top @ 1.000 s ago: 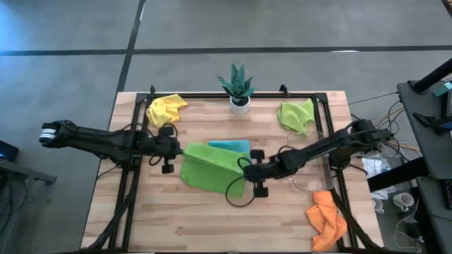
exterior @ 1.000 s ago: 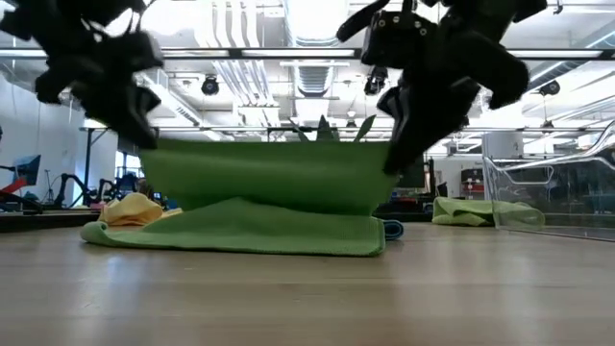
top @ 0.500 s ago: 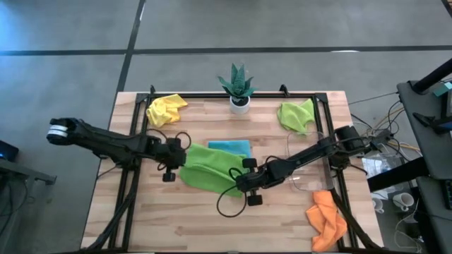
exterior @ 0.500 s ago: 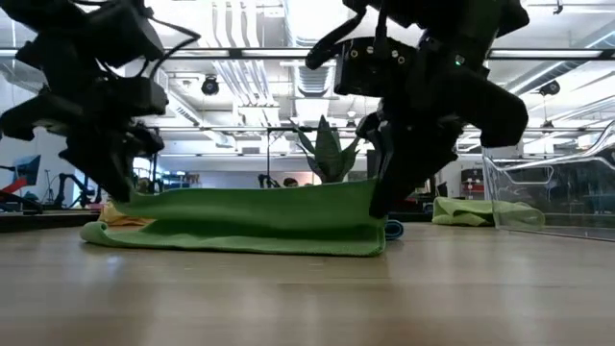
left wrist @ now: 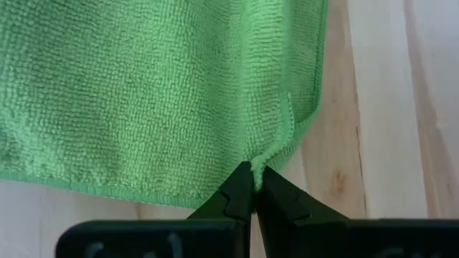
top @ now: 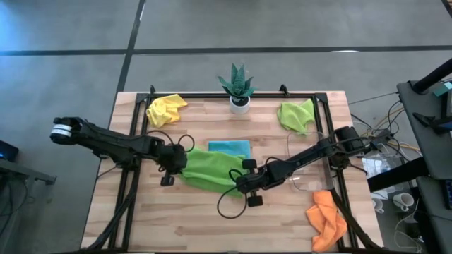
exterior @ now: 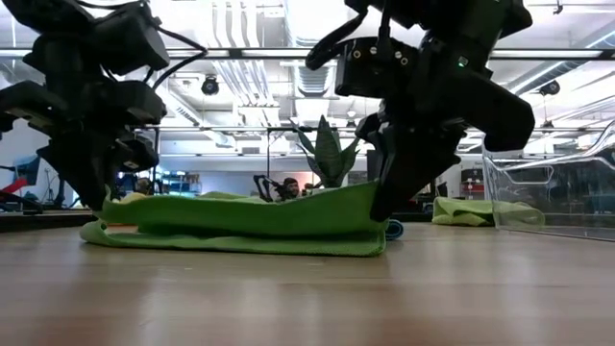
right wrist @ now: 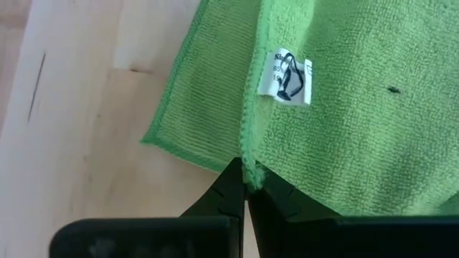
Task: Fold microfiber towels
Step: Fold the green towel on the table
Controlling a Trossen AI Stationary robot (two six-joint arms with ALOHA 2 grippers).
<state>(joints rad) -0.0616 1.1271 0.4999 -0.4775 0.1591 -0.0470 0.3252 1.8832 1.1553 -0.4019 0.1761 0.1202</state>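
Pale wood-plank tabletop w/ black metal frame round it, grey floor beyond. Mid-tabletop lies a fuzzy lime green microfiber cloth, folded over so 2 soft layers show in low view, top layer sagging btwn the grippers. Left gripper is pinched tight on its left edge; right gripper is pinched tight on the right corner by a small white tag. Light blue cloth sits flat just behind, touching the green one. Crumpled yellow cloth back left, second lime green cloth back right, orange cloth bunched at front right edge. Front half of wood is bare, lots of room. Clear plastic tray near right arm; spiky potted plant at back edge.
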